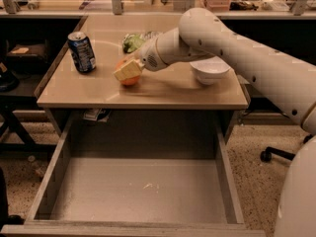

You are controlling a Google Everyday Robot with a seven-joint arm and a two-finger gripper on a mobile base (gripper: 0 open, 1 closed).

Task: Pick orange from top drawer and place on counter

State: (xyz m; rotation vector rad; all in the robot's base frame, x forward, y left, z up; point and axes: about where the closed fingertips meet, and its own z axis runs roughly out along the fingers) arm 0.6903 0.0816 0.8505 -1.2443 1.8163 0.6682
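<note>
Claw (129, 69) sits at centre frame over the orange (129, 80), which seems to rest on the counter (163, 90); clamped or loosened, I cannot tell. Placing looks nearly done (drawer (138, 191) open below), so 1 move is left: release and lift clear. Lettering on the blue can (82, 52), upper left, is unreadable.

Orange (130, 80) — small, round and bright, its upper part hidden behind the gripper (127, 70), which is low over the counter's left-centre. The fruit sits on the counter (168, 90), a glossy tan rectangle, nearer the front edge than the back. Top drawer (123, 191) — grey metal with low side walls, pulled out below the front edge, its scuffed flat bottom in view.
</note>
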